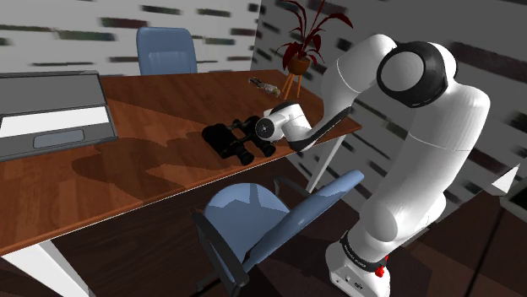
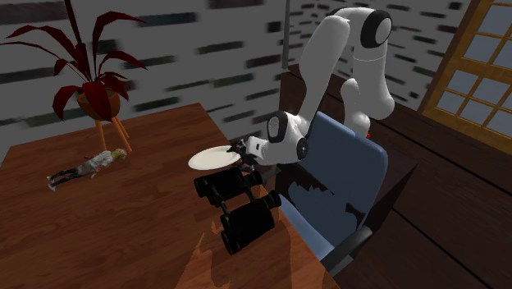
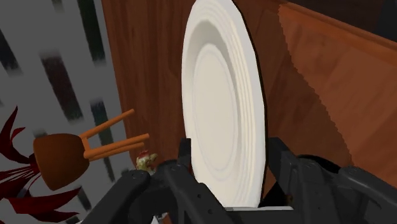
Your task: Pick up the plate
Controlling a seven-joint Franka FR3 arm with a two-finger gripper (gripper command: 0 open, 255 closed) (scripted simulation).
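Plate (image 2: 212,156) lies straight ahead of my claw (image 2: 243,153), near rim between my 2 open fingers (image 3: 184,191), close to the counter (image 2: 139,234) edge, just beyond the binoculars (image 2: 240,207)

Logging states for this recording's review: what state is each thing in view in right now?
plate: level, rim between the open fingers.
gripper: open around the plate's rim.
binoculars: lying on the desk, beside the plate.
potted plant: upright on its legs.
doll: lying flat on the desk.
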